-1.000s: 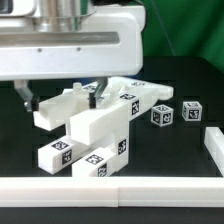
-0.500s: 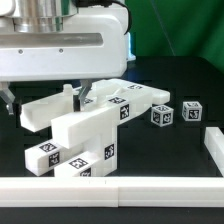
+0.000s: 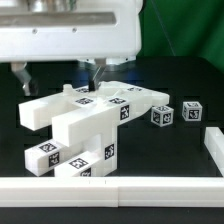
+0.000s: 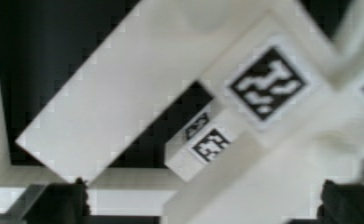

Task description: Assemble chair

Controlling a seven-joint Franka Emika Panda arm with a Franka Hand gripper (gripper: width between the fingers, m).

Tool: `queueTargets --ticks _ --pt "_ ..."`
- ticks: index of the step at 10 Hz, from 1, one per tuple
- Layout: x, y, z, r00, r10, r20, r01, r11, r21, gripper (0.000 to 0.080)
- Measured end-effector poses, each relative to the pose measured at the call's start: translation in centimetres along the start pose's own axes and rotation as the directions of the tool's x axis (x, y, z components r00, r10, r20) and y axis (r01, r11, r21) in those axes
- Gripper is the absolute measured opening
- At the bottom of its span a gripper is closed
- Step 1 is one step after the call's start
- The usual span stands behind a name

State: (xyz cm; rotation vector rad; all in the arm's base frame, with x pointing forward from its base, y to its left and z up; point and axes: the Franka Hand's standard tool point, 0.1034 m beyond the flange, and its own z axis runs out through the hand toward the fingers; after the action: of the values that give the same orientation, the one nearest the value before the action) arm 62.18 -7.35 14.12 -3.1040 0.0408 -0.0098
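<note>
Since 1 s ago: pincer (image 3: 60,76) has gone up, fingers (image 3: 22,78) now above the long block (image 3: 45,108), not alongside it. Whole chair (image 3: 92,124) slid twd ext. view's left on tabletop (image 3: 175,150).

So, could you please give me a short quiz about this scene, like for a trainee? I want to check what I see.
1. True or false: the claw is shut on one of the joined chair parts.
2. How many small cubes stand loose, apart from the joined chair parts? A) one B) two C) four
3. Fill the gap: in the exterior view, those cubes stand to the joined parts' ____.

Key:
1. False: the claw is open wide, above the parts.
2. B: the second cube stands beside the first, with a gap between them.
3. right
</note>
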Motion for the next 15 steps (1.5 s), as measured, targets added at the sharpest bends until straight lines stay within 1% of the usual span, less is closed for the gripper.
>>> queueTargets --ticks 1,2,3,4,6,7,8,9,10,11,13,14,15 --pt "-0.4 -1.6 -1.2 1.000 0.025 -0.012 -0.025 1.000 0.008 0.0649" --pt "-0.6 -3.3 -1.5 0.999 0.022 -0.032 -0.022 1.000 0.004 0.0649" --pt "-0.6 -3.5 -1.2 1.000 0.007 -0.030 -0.007 1.000 0.004 0.0649" --pt "-0.6 -3.2 -1.1 0.999 0.013 -0.029 -0.013 1.000 0.003 0.0649" --pt "-0.7 -3.4 -1.0 0.999 0.016 -0.029 -0.016 1.000 0.005 0.0649" --pt "-1.8 -3.8 -0.3 0.998 0.066 -0.020 -0.065 0.998 0.018 0.0649" --pt "-3.7 -5.6 -0.2 0.989 0.146 0.004 -0.146 0.989 0.038 0.0649" --pt "-5.0 -7.6 -0.5 0.988 0.155 0.024 -0.156 0.987 0.049 0.0649" --pt "-5.7 -9.3 -0.3 0.975 0.218 0.044 -0.221 0.974 0.055 0.0649" --pt "-6.4 -10.9 0.3 0.973 0.223 0.060 -0.226 0.973 0.054 0.0649" --pt "-6.2 -10.4 0.3 0.977 0.206 0.056 -0.209 0.976 0.055 0.0649" --pt "-6.3 -10.5 0.3 0.977 0.204 0.057 -0.207 0.977 0.055 0.0649" --pt "-6.4 -11.0 0.3 0.973 0.225 0.046 -0.228 0.972 0.054 0.0649"
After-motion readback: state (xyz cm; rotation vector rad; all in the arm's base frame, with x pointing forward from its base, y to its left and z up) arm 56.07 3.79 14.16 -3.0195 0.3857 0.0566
